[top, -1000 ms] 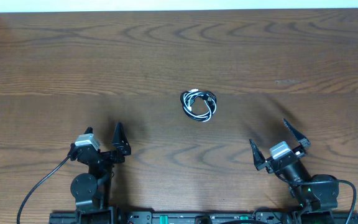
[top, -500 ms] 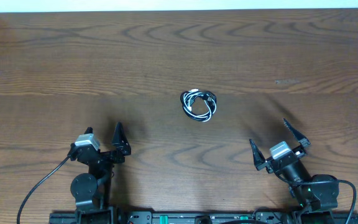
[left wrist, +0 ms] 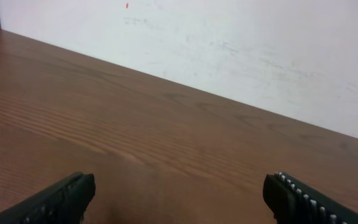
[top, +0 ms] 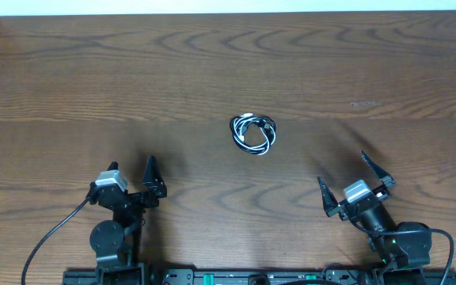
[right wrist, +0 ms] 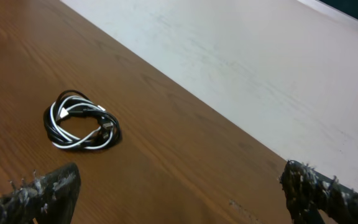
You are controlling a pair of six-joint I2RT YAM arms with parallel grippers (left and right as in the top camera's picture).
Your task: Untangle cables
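A dark brown wood-grain table (top: pixel 70 79) is seen from above. Near its middle lie the cables (top: pixel 252 134), two thin cords, one black and one white, wound together into one small flat ring. They rest well apart from both arms, nearer the right one.

The left gripper (top: pixel 131 184), black with two fingers, sits at the table's near edge with its jaws spread wide and nothing between them. The right gripper (top: pixel 343 172), built the same, is likewise wide open and empty. Its wrist view shows the ring ahead and to the left.

The cords look light, soft and floppy, so the whole ring would likely slide or lift together if one strand is tugged. Small plug ends seem to sit inside the ring, though they are too small to tell apart. A sensible hold would be one gripper pinching the black strand at the ring's outer edge while the other takes the white strand on the opposite side, then drawing them apart.
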